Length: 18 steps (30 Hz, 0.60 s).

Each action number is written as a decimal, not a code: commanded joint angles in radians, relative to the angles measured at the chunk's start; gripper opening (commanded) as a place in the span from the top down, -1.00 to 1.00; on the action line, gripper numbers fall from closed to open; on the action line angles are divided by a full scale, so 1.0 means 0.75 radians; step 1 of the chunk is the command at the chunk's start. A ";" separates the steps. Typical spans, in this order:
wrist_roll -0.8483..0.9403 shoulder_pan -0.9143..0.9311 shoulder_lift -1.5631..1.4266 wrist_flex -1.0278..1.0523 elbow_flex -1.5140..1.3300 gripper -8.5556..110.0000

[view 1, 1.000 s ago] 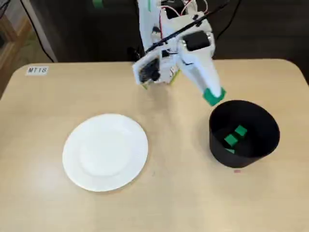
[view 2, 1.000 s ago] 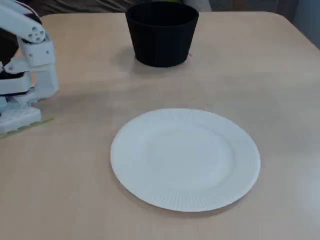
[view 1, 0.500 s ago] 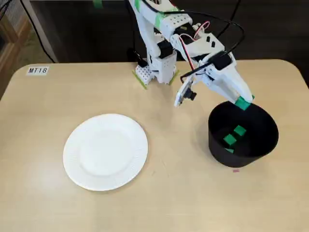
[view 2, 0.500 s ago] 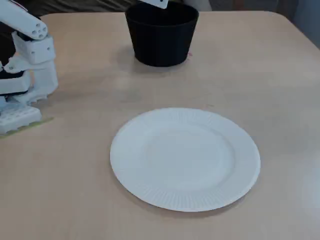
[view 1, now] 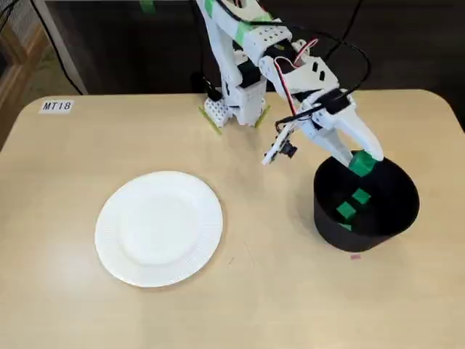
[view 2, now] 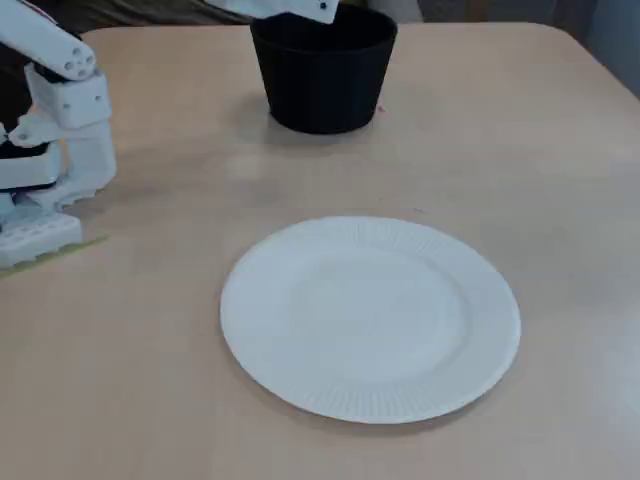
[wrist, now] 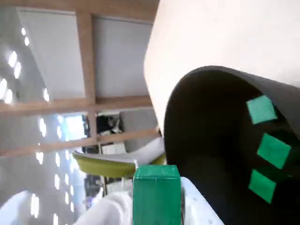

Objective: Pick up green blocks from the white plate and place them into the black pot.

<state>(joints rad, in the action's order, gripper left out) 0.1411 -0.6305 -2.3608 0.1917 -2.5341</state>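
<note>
Green is the block [view 1: 362,164] that the gripper [view 1: 360,158] grips firmly between its white fingers [wrist: 192,212]. We see it hanging just above the far rim of the black pot [view 1: 327,218], over the opening and clear of the wall. In the wrist view, three more blocks [wrist: 274,150] of the same green lie in a row on the pot's dark floor, close together, below the held one.

The arm [view 1: 251,51] stretches from its base at the back edge of the wooden table [view 1: 290,305] out to the right in a fixed view looking down. The white plate [view 1: 158,227] lies flat, well apart from the pot, on the left in that view. A small label [view 1: 56,106] marked MT18 sits near the far left corner. In a fixed view from the other side, we see the plate in front and the pot behind it.
</note>
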 commanded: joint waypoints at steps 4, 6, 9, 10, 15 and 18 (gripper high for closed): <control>0.041 0.002 0.002 0.082 0.133 0.02; 0.051 0.002 0.012 0.119 0.164 0.08; 0.067 -0.002 0.018 0.176 0.192 0.24; 0.070 -0.002 0.020 0.194 0.192 0.24; 0.063 0.014 0.031 0.215 0.176 0.32; 0.022 0.045 0.006 0.215 0.192 0.90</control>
<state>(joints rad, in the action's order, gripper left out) 0.1703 -0.6259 -2.3378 0.3497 -2.4452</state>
